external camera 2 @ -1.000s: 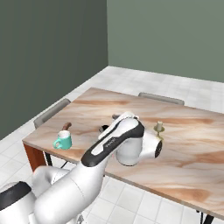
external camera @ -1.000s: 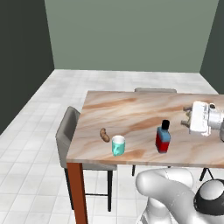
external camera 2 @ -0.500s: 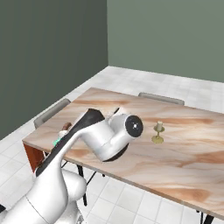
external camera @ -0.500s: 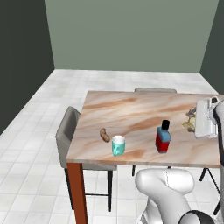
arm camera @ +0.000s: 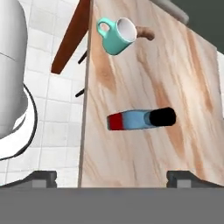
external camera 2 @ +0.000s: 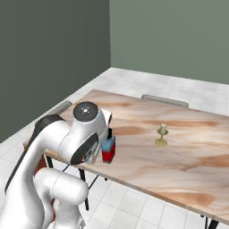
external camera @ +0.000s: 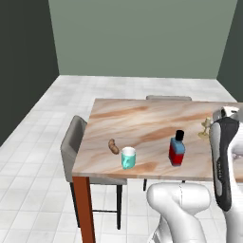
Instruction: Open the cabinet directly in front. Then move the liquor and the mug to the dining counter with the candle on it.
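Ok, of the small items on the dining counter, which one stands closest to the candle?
The liquor, the blue and red bottle with a black cap. The teal mug and the brown lump sit farther from the candle.

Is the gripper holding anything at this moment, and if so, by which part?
Nothing is held. The gripper is open; the liquor and mug stand free on the dining counter.
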